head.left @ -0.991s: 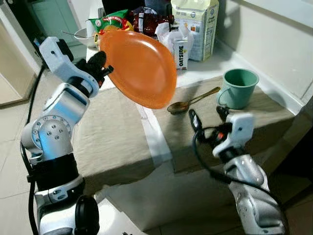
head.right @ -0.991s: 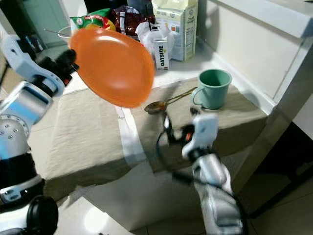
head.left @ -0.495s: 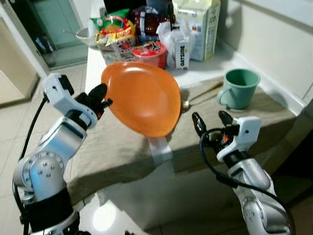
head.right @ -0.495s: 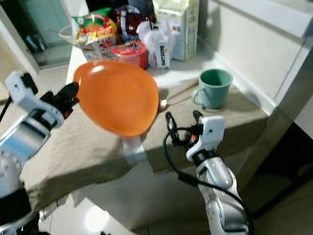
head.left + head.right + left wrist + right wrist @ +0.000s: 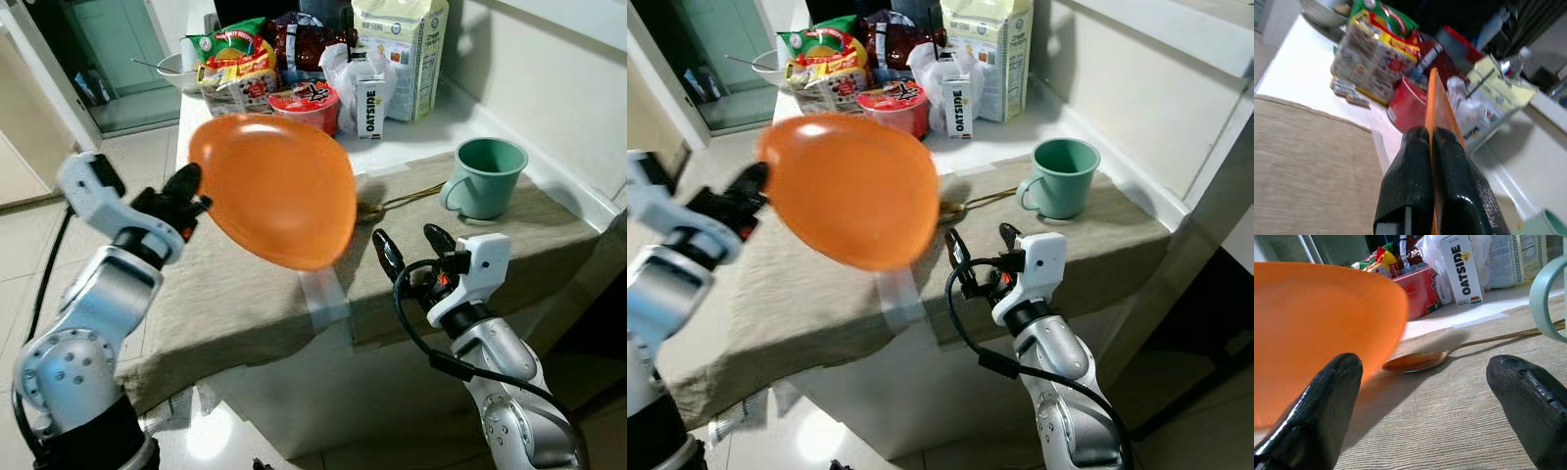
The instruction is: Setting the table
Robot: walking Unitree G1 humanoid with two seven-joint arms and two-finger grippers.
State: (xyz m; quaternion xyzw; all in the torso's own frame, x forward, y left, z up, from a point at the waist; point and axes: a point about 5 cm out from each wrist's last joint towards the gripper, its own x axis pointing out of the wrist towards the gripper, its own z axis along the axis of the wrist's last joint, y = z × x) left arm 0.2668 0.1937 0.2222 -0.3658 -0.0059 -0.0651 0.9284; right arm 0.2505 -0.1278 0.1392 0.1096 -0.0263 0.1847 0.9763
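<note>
An orange plate [image 5: 274, 188] hangs tilted above the beige tablecloth [image 5: 235, 284], held by its left rim in my left gripper [image 5: 188, 191], which is shut on it. In the left wrist view the plate's edge [image 5: 1439, 103] runs between the two black fingers [image 5: 1408, 186]. My right gripper [image 5: 407, 245] stands open at the table's front, just right of the plate. A brass spoon [image 5: 1418, 361] lies on the cloth ahead of it, its bowl partly behind the plate. A green mug [image 5: 487, 176] stands at the right.
Groceries crowd the back of the counter: a red noodle cup [image 5: 304, 103], an Oatside carton [image 5: 369, 106], a large pale bag [image 5: 397, 54], snack packets [image 5: 230, 69] and a bowl [image 5: 171, 70]. A wall ledge [image 5: 549, 59] runs along the right. Tiled floor [image 5: 29, 255] lies left.
My left arm has carried the plate down and toward the table's front, from over the groceries to over the cloth. The right gripper has stayed open near the front edge.
</note>
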